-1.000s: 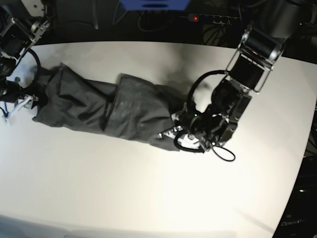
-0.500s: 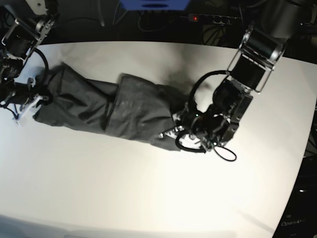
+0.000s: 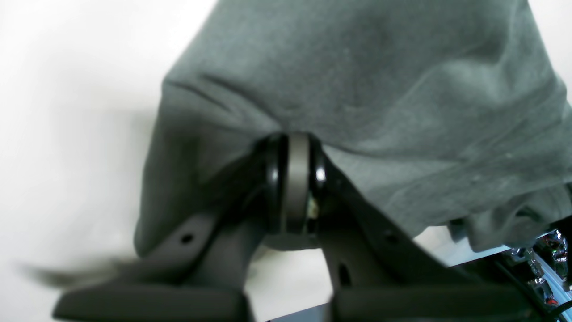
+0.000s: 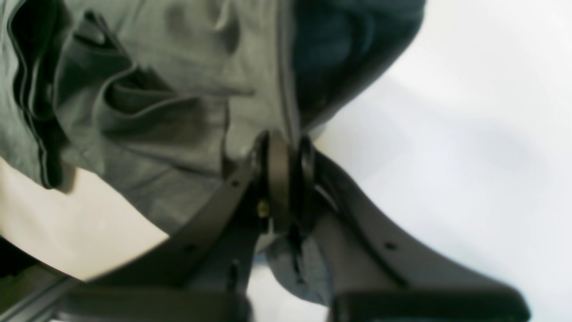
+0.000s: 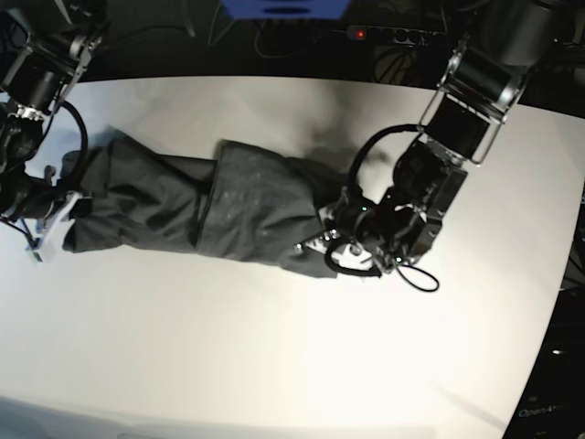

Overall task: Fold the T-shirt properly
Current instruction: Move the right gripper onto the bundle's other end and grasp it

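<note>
Grey T-shirt (image 5: 210, 206) stretched between 2 low arms, both jaws clamping its ends.

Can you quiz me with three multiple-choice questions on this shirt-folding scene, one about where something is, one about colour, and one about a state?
1. Where does the T-shirt lie?
A. On the white table
B. On the floor
C. Draped over a chair

2. What colour is the T-shirt?
A. Bright red
B. Dark charcoal grey
C. White

3. How is the left gripper set?
A. Wide open above the cloth
B. Shut on an edge of the T-shirt
C. Holding a power strip

Answers: 1 A, the base view shows it stretched along the tabletop; 2 B, every view shows dark grey fabric; 3 B, the left wrist view shows fabric pinched between closed jaws.
</note>
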`<state>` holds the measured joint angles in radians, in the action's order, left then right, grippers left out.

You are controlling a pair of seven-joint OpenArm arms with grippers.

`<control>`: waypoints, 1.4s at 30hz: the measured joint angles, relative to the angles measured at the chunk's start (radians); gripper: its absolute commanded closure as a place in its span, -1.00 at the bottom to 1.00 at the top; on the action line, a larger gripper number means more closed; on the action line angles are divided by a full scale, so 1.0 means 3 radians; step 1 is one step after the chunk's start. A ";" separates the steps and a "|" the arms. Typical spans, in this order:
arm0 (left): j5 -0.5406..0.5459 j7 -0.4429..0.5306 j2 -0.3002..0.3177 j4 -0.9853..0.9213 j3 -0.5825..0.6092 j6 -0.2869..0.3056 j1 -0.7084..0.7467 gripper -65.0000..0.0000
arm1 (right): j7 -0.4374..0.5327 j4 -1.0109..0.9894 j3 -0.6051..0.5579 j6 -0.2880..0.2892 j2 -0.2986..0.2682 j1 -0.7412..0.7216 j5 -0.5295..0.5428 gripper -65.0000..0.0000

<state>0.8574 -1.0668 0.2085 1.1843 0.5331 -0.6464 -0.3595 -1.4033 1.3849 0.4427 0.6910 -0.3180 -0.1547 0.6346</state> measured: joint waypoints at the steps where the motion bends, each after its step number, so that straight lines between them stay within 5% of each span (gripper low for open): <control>1: 0.0000 0.0017 0.0005 0.0008 -0.0001 0.0009 0.0019 0.90 | 0.0003 0.0033 -0.0014 0.0000 0.0032 -0.0003 0.0004 0.98; 29: 0.0014 0.0058 0.0005 0.0013 -0.0005 0.0028 0.0053 0.90 | 0.0000 0.0259 -0.1147 0.0001 0.0647 -0.0418 -0.0001 0.98; 42: 0.0018 0.0071 0.0006 0.0011 -0.0008 0.0038 0.0062 0.90 | 0.0008 0.0263 -0.2141 0.0001 0.0753 -0.0322 0.0013 0.98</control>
<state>0.8627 -1.0454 0.2104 1.1877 0.5308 -0.6350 -0.3408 -1.4010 1.4639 -0.1997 0.6914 -0.0921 -0.2512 0.6384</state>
